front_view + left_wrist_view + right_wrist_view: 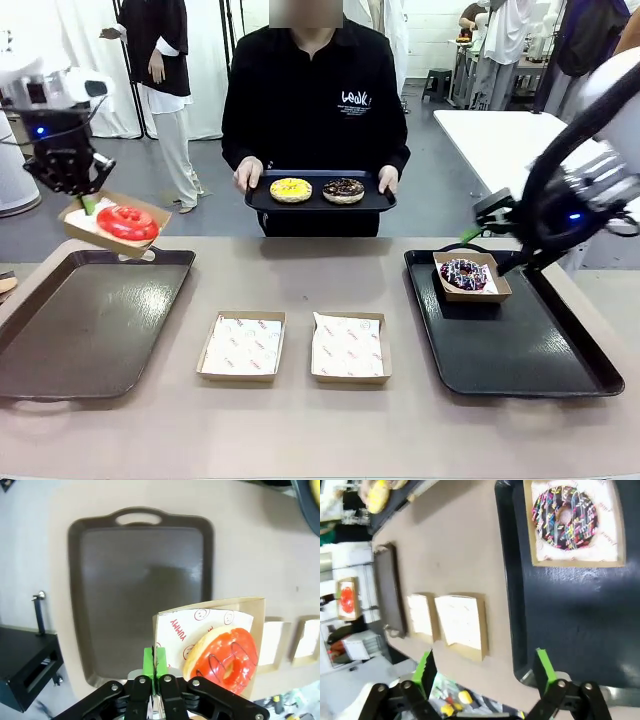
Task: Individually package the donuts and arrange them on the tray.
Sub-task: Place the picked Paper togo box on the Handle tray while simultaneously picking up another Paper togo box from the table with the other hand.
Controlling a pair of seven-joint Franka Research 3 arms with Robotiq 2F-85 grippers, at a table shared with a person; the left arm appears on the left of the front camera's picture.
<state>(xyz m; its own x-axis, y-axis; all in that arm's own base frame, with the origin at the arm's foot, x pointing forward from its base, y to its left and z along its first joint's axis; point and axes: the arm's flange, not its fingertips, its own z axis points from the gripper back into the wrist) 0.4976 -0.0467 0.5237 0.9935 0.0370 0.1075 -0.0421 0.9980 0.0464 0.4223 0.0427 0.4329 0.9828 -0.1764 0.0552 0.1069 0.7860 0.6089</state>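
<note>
Above left tray (60, 340), left gripper (88, 203) pinched on box (75, 228) edge; red donut (128, 222) inside, 4 o'clock of fingertips. Right gripper (485, 660) spread wide; sprinkled donut (564, 516) at 1 o'clock in wrist view, apart.

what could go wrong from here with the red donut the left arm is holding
1. The left gripper pinches the cardboard box by one edge, and it hangs tilted above the left tray; the red donut could slide out, or the box could slip.
2. The right gripper, open, sits close to the boxed sprinkled donut; a careless move could nudge it.
</note>
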